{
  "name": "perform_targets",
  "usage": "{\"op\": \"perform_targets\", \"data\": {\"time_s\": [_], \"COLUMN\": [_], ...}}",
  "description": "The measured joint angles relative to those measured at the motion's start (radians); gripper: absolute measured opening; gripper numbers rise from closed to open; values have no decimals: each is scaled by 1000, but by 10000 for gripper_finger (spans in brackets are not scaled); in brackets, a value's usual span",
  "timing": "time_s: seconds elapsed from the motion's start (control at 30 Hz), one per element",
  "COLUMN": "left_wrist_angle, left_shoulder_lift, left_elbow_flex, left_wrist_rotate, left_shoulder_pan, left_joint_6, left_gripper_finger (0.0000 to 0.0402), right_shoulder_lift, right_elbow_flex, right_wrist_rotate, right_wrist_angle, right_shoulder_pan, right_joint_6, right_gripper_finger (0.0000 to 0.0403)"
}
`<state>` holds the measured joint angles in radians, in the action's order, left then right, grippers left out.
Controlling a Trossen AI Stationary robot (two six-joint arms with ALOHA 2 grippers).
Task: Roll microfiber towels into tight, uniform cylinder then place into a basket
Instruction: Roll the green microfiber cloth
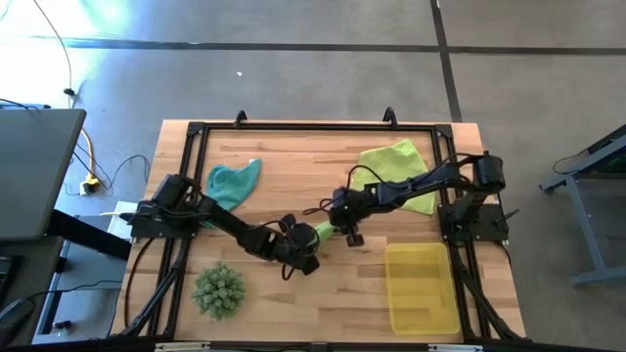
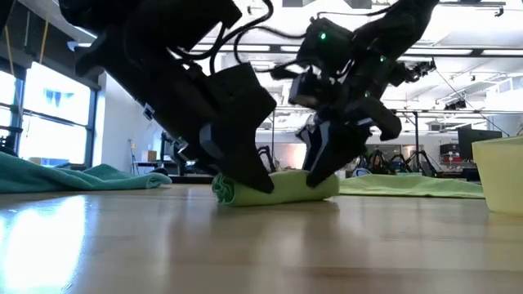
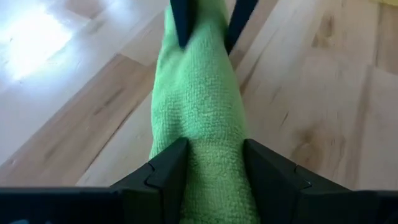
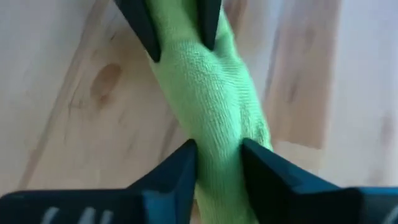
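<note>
A bright green towel rolled into a short cylinder lies on the wooden table's middle; it also shows in the low view. My left gripper is shut on its left end, my right gripper on its right end. A teal towel lies loose at the far left. A pale yellow-green towel lies spread at the far right. The yellow basket stands at the near right. My left gripper pinches the rolled towel's left end between its two fingers, which lie across the roll and slant down from the left. The roll rests on the table. My right gripper pinches the roll's right end between its two fingers, across the roll, slanting down from the right. The cloth narrows between the fingers.
A spiky green plant-like ball sits at the near left. A black frame runs along the table's edges. Bare wood lies in front of the roll, toward the near edge.
</note>
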<state>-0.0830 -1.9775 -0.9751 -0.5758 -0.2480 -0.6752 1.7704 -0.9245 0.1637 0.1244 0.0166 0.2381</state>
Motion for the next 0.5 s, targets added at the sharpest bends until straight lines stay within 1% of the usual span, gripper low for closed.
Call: {"op": "perform_targets", "data": {"time_s": [0.1, 0.2, 0.3, 0.37, 0.5], "left_wrist_angle": [0, 2, 1, -1, 5], "left_shoulder_lift": [-14, -16, -17, -17, -18], "left_elbow_flex": [-1, -1, 0, 0, 1], "left_wrist_rotate": [-2, -4, -4, -4, -3], "left_shoulder_pan": [0, -1, -1, -1, -1], "left_joint_6": [-18, -22, -21, -20, -19], "left_gripper_finger": [147, 147, 147, 147, 147], "right_shoulder_lift": [-39, -74, -83, -78, -30], "right_elbow_flex": [0, 0, 0, 2, 16], "right_wrist_rotate": [-23, -17, -1, -2, -60], "right_wrist_angle": [4, -8, -32, -61, -148], "right_shoulder_pan": [1, -6, -38, -65, -111], "right_joint_6": [35, 41, 52, 106, 217], "right_gripper_finger": [146, 160, 162, 162, 163]}}
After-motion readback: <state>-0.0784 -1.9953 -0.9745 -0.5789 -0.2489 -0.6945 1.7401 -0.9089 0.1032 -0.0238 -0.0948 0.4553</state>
